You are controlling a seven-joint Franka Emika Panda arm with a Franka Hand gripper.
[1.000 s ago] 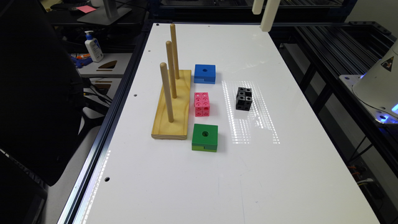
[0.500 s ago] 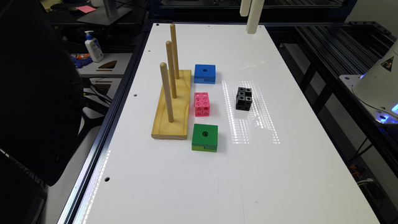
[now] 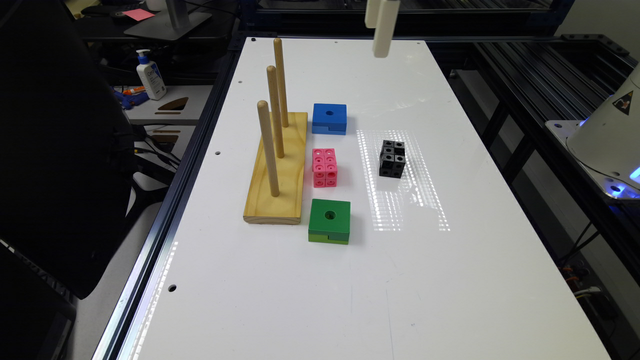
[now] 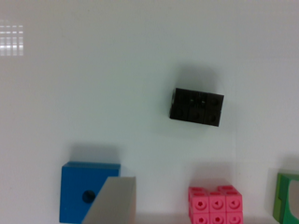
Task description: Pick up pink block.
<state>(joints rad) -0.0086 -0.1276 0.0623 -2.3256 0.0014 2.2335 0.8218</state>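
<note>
Gripper [image 3: 381, 30] position is your first check: it hangs high above the far end of the white table [image 3: 450, 280], well apart from every block, and carries nothing. Its fingers stand wide open; the wrist view shows one pale finger [image 4: 112, 203] partly covering the blue block [image 4: 81, 186], and the second finger partly covering the green block. Treat the task as barely begun: no approach, descent or grasp has been made, so all of these remain. Locate the pink block [image 3: 325, 167] resting flat on the table, between the blue block on its far side and the green block [image 3: 329, 221] on its near side, and just beside the wooden peg base [image 3: 277, 175] toward the exterior view's left. Do not confuse it with the black block [image 3: 391, 158], which sits apart toward the exterior view's right. Expect the arm to need travel toward the pink block, then alignment and lowering over it. For labels, note a yellow triangular warning sticker [image 3: 624, 101] on the white housing [image 3: 607, 137] at the exterior view's right edge; its symbol is too small to read. A pump bottle [image 3: 151, 75] stands off the table, its label illegible.
</note>
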